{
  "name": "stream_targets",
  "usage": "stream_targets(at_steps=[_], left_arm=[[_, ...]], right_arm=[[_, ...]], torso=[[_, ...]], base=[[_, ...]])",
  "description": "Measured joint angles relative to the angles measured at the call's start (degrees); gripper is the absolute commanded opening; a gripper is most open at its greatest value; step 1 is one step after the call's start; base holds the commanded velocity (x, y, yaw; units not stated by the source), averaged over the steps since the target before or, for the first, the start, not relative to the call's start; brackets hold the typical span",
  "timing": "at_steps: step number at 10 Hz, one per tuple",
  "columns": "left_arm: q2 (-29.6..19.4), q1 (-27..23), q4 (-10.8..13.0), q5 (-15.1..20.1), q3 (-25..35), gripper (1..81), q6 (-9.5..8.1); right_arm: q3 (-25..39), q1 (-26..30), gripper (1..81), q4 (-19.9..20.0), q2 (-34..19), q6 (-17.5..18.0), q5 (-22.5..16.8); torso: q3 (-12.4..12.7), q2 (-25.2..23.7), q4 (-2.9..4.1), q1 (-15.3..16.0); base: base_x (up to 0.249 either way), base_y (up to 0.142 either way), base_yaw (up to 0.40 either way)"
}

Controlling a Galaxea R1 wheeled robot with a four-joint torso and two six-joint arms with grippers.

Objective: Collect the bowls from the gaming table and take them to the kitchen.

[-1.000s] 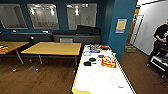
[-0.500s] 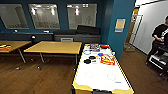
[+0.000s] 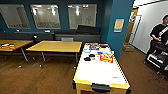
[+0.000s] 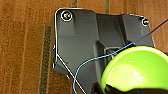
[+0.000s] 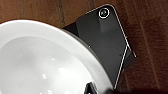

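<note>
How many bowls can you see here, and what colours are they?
2. A lime-green bowl shows close up in the left wrist view, and a white bowl in the right wrist view. More could sit among the clutter on the gaming table, too small to tell.

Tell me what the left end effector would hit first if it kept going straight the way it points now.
Probably the wooden floor: the left wrist view looks down on bare boards beyond the lime-green bowl. Nothing else seems to lie in that line, though depth is unclear.

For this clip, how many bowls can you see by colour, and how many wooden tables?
Lime-green bowl: 1
White bowl: 1
Wooden tables: 2
Total: 4
The small items at the far end of the white-topped table are too blurred to sort.
</note>
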Motion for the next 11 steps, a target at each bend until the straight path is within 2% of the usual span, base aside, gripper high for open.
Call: stream_targets(at_steps=[5, 9, 11], left_arm=[[0.3, 0.61, 0.0, 0.09, -0.02, 1.0, 0.3], [0.37, 0.12, -0.02, 0.0, -0.46, 1.0, 0.41], [0.5, 0.28, -0.04, 0.02, -0.91, 1.0, 0.39]], right_arm=[[-1.27, -0.61, 1.0, -0.13, 0.59, -0.02, -0.16], [-1.29, 0.16, 1.0, -0.77, 0.98, -0.06, -0.68], [-1.29, 0.02, 1.0, -0.98, 1.18, -0.06, -1.38]], torso=[[0.02, -0.09, 0.0, -0.02], [0.02, -0.09, 0.0, 0.05], [1.11, -0.09, 0.0, 0.08]], base=[[-0.13, 0.0, 0.0], [0.0, 0.0, 0.0], [0.0, 0.0, 0.0]])
